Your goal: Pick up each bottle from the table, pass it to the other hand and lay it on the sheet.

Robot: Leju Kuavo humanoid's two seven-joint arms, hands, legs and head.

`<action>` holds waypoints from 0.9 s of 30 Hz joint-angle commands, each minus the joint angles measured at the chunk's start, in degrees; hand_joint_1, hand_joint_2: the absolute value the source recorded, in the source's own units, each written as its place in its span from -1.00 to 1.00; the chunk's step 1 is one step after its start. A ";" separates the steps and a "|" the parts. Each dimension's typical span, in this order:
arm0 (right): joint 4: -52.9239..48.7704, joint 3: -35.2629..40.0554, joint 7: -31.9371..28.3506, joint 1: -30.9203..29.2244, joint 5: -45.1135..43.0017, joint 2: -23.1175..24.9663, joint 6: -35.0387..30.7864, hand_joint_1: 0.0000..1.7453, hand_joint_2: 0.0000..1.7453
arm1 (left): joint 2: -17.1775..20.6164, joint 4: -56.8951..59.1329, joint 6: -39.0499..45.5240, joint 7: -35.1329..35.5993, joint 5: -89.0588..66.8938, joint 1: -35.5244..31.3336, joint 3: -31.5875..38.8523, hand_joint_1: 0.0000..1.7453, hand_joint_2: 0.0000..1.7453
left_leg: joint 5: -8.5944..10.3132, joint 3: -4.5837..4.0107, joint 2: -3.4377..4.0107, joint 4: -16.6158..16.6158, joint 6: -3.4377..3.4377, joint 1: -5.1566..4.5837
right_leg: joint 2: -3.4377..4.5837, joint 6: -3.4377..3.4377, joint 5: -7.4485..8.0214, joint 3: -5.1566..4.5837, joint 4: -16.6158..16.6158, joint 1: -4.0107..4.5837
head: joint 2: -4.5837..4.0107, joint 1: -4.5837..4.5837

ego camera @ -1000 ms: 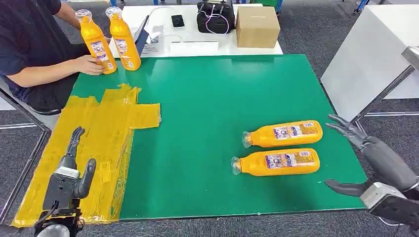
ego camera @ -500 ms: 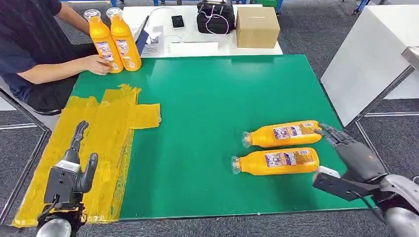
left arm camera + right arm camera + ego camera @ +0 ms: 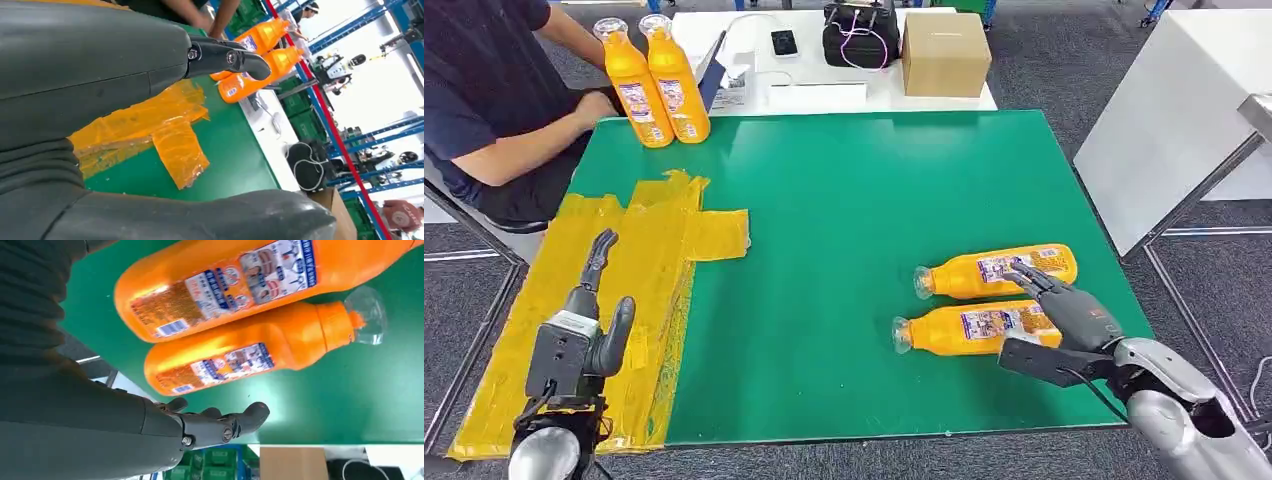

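Note:
Two orange bottles lie side by side on the green table mat (image 3: 844, 200), caps toward my left: the near bottle (image 3: 969, 328) (image 3: 250, 287) and the far bottle (image 3: 984, 272) (image 3: 250, 362). My right hand (image 3: 1059, 320) hovers open over the base end of the near bottle, fingers spread above it and thumb below, not closed on it. Over the crinkled yellow sheet (image 3: 614, 290) (image 3: 165, 125) at the table's left, my left hand (image 3: 584, 335) stands open, holding nothing.
Two more orange bottles (image 3: 654, 80) (image 3: 255, 60) stand upright at the table's far left corner, beside a seated person (image 3: 484, 110). Behind the mat a white table holds a cardboard box (image 3: 944, 52), a black bag (image 3: 860, 34) and a phone.
My right hand has swung in from the right table edge to over the near bottle's base. The person's hand has let go of the upright bottles and drawn back. My left hand rose slightly.

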 commanded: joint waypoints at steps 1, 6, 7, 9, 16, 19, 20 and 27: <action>8.69 5.76 0.66 -5.52 0.37 3.02 -0.26 -1.00 1.00 | 1.18 3.41 -0.02 0.39 0.41 -2.07 -2.25 -1.00 -1.00 | -0.07 0.29 0.10 -0.08 -0.07 0.05 | 0.07 -0.04 -0.03 0.30 -0.14 0.05 | 0.00 -0.02; 10.96 6.57 1.07 -6.36 0.84 3.60 -0.32 -1.00 1.00 | 1.24 3.23 -0.04 0.46 0.47 -2.35 -2.69 -1.00 -1.00 | -0.05 0.26 0.06 -0.07 -0.07 0.05 | 0.05 -0.04 -0.01 0.28 -0.13 0.05 | 0.00 -0.04; 10.96 6.57 1.07 -6.36 0.84 3.60 -0.32 -1.00 1.00 | 1.24 3.23 -0.04 0.46 0.47 -2.35 -2.69 -1.00 -1.00 | -0.02 0.16 0.01 -0.06 -0.05 0.03 | 0.01 -0.02 0.00 0.17 -0.10 0.03 | 0.00 -0.02; 11.95 7.35 1.23 -6.57 1.05 3.42 -0.30 -1.00 1.00 | 1.37 3.35 0.00 0.48 0.51 -2.62 -3.01 -1.00 -1.00 | -0.02 0.14 0.00 -0.06 -0.04 0.02 | 0.00 -0.02 0.00 0.16 -0.08 0.02 | 0.00 -0.02; 17.11 10.27 1.72 -4.63 5.31 2.19 -1.49 -1.00 1.00 | 1.53 4.16 0.04 0.71 0.97 -3.41 -3.71 -1.00 -1.00 | -0.03 0.27 -0.10 -0.09 -0.05 0.05 | -0.12 -0.03 -0.03 0.34 -0.16 0.05 | 0.00 -0.02; 20.30 9.89 1.48 -2.43 7.93 2.83 -3.26 -1.00 1.00 | 1.80 4.43 0.18 0.81 1.47 -3.71 -4.02 -1.00 -1.00 | -0.07 0.34 -0.15 -0.11 -0.07 0.08 | -0.17 -0.03 -0.06 0.45 -0.22 0.08 | 0.00 -0.02; 21.32 9.84 1.48 -1.92 9.36 3.30 -4.06 -1.00 1.00 | 1.81 4.39 0.24 0.84 1.54 -3.80 -4.14 -1.00 -1.00 | -0.03 0.25 -0.17 -0.09 -0.05 0.06 | -0.18 -0.03 -0.05 0.34 -0.18 0.06 | 0.00 -0.02; 21.56 9.72 1.36 -2.07 9.65 3.63 -4.34 -1.00 1.00 | 1.81 4.31 0.26 0.84 1.56 -3.79 -4.20 -1.00 -1.00 | -0.07 0.35 -0.09 -0.09 -0.08 0.08 | -0.12 -0.04 -0.06 0.43 -0.20 0.07 | 0.00 -0.02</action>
